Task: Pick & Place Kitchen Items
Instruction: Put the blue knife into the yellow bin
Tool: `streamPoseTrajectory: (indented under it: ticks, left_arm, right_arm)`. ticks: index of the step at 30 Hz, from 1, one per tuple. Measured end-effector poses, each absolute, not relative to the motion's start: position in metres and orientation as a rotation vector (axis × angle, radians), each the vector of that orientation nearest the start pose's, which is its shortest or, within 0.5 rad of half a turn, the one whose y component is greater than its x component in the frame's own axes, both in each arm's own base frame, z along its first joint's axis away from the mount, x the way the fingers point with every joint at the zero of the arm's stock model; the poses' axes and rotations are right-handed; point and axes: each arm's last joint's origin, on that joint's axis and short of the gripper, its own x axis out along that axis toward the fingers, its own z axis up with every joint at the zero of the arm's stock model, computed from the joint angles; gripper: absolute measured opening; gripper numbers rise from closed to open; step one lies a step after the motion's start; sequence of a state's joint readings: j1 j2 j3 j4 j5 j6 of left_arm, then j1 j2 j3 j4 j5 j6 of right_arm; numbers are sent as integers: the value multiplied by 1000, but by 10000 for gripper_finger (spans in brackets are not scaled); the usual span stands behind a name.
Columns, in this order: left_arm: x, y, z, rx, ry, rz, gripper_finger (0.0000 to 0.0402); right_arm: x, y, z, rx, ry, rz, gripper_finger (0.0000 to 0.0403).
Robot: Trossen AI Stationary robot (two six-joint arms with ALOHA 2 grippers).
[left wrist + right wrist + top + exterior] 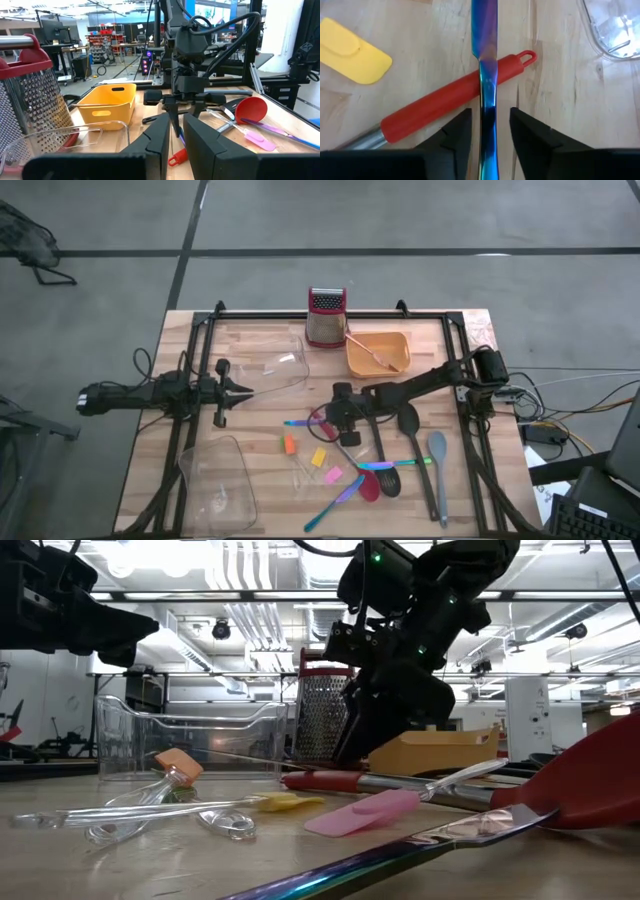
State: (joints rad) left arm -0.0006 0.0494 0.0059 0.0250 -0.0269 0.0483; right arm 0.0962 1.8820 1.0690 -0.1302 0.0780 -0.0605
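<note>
With the right gripper [490, 132] at frame centre, jaws open astride the iridescent knife [486, 65] lying across the red handle [450, 97], you appear mid-pick: lower, close; left gripper [240, 390] waits open at left.

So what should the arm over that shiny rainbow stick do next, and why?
Probably close its fingers. The right gripper is open with one dark finger on each side of the thin iridescent blue-purple stick, which lies across the red-handled utensil. Nothing is gripped yet, so shutting on the stick looks like the natural next step before lifting.
</note>
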Motion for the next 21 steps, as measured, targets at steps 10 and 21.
streamPoseTrajectory:
  ticks: [10,21]
  left_arm:
    - [100,1,164,49,20,26,62]
    - [100,1,164,49,20,26,62]
  right_arm:
    - [368,28,124,-143,974,40,187]
    - [370,28,118,-154,972,49,132]
